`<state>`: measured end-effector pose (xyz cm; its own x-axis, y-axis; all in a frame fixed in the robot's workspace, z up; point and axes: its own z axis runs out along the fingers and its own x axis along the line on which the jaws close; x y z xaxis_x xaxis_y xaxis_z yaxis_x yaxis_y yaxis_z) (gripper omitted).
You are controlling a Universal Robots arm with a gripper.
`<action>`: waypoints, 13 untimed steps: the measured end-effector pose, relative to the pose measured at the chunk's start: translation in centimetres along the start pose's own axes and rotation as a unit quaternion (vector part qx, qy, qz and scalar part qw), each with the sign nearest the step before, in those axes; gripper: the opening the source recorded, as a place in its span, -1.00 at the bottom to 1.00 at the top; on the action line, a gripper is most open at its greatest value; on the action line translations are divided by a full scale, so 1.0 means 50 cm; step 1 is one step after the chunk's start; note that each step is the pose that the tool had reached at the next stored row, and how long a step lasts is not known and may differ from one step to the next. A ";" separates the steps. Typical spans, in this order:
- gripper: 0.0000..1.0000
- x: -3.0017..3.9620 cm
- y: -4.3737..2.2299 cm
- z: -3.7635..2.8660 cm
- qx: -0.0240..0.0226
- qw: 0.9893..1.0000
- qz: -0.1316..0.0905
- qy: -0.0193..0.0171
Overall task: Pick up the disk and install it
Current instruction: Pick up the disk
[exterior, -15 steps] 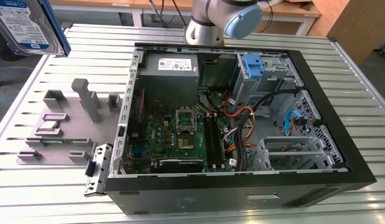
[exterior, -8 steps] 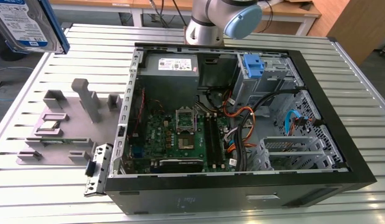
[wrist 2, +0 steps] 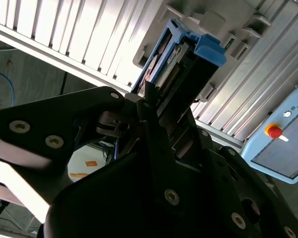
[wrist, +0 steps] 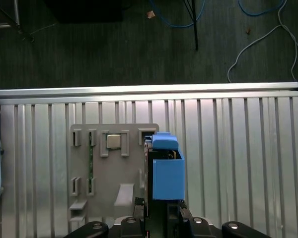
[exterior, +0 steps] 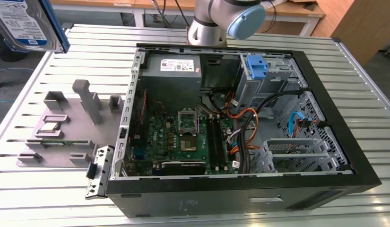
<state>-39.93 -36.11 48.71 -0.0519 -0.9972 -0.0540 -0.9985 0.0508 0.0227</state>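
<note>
Ribbed aluminium table (exterior: 56, 189) carries one open computer case (exterior: 245, 201) and, toward the exterior view's left, one grey fixture plate (exterior: 56, 142). Bare slats run between the plate and the table's near edge.

You have one disk (exterior: 28, 23) up in the air at the exterior view's upper left, well apart from the case. In the first wrist view your gripper (wrist: 161, 213) is clamped on the end of the disk nearest the wrist. The blue carrier faces the camera, and the disk overlaps one edge of the plate. In the second wrist view the jaws press against both faces of the disk.

Past the table's long edge, the first wrist view shows dark floor (wrist: 114, 49) with loose cables. Inside the case, one blue bracket (exterior: 256, 66) sits on the grey drive cage (exterior: 270, 80).
</note>
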 end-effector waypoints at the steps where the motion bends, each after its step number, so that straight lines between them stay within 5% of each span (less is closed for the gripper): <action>1: -0.30 0.000 0.000 -0.003 0.000 1.000 0.000 0.000; 13: -0.30 -0.001 -0.008 -0.008 0.000 1.000 0.000 0.000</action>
<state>-39.51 -36.11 49.09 -0.0520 -0.9972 -0.0542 -0.9985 0.0508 0.0228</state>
